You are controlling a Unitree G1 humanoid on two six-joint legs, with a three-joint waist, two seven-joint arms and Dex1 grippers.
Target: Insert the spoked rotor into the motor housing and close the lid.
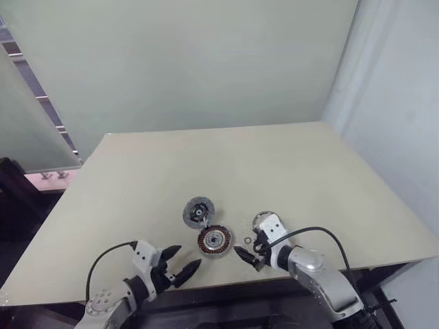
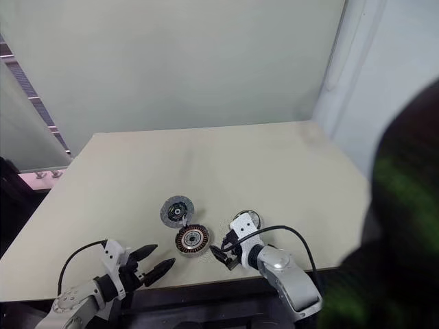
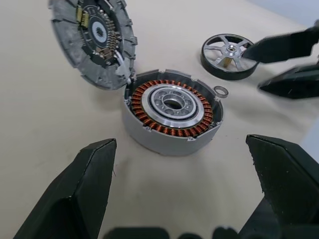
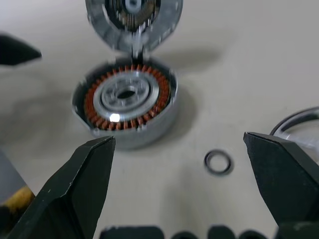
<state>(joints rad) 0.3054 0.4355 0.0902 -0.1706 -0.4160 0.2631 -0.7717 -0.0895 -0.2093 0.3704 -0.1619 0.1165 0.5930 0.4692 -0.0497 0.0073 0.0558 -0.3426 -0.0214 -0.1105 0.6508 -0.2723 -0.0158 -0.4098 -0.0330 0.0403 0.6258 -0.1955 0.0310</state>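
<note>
Both arms reach in low from the near edge, the left gripper [image 1: 180, 266] and the right gripper [image 1: 247, 255] angled toward each other, each with its black fingers spread wide

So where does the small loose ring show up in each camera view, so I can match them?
Left eye view: small loose ring between motor housing and right gripper.
Right eye view: too small to make out.
Left wrist view: ring just beside the housing.
Right wrist view: ring on bare table.
Shared landmark: the housing's copper windings.
</note>
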